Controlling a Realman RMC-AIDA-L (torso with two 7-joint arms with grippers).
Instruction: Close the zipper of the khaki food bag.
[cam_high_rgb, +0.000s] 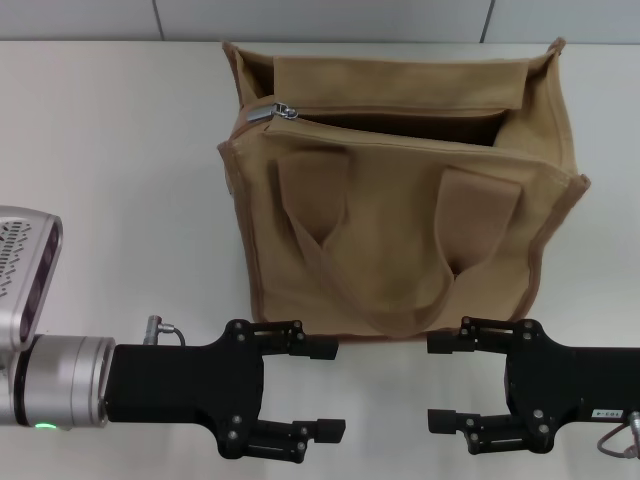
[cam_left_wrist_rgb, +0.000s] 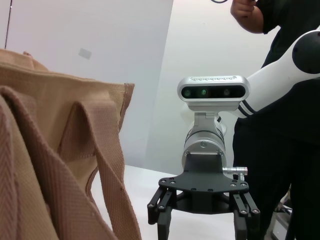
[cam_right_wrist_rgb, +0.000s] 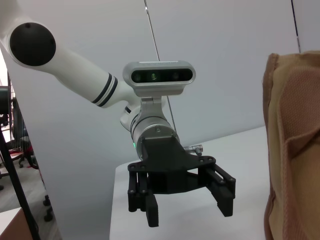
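The khaki food bag (cam_high_rgb: 400, 250) stands on the white table in the middle of the head view, its mouth gaping open. The zipper (cam_high_rgb: 400, 116) runs along the top edge, unzipped. Its silver slider (cam_high_rgb: 272, 110) sits at the bag's left end. A flat loop handle (cam_high_rgb: 310, 195) lies against the near face. My left gripper (cam_high_rgb: 328, 390) is open and empty, in front of the bag's near left corner. My right gripper (cam_high_rgb: 438, 382) is open and empty, in front of the near right part. The two grippers face each other, neither touching the bag.
The white table (cam_high_rgb: 120, 180) spreads to the left of the bag. The left wrist view shows the bag's side (cam_left_wrist_rgb: 45, 150) close by and the right gripper (cam_left_wrist_rgb: 200, 220) opposite. The right wrist view shows the left gripper (cam_right_wrist_rgb: 189, 212) and the bag's edge (cam_right_wrist_rgb: 295, 150).
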